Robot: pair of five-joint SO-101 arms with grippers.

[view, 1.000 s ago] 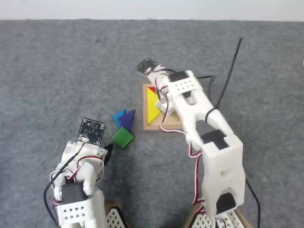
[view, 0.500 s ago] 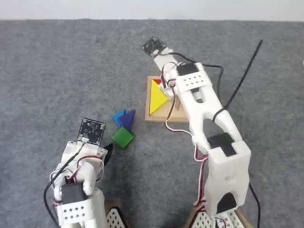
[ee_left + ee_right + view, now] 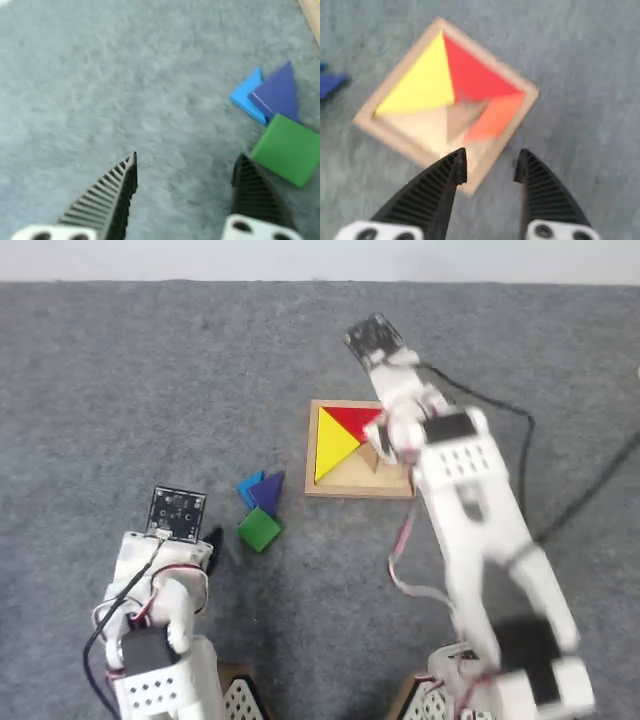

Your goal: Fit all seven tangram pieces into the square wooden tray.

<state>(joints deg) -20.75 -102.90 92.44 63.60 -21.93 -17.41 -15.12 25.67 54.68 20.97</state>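
The right gripper (image 3: 492, 152) hangs empty, fingers parted, over the wooden tray (image 3: 350, 491), likely because the yellow triangle (image 3: 333, 443), red triangle (image 3: 352, 422) and orange piece (image 3: 495, 117) already sit inside, while the left gripper (image 3: 187, 157), fingers spread wide, hovers by the green square (image 3: 260, 529), purple triangle (image 3: 269, 491) and blue piece (image 3: 249, 485) lying beside the tray.
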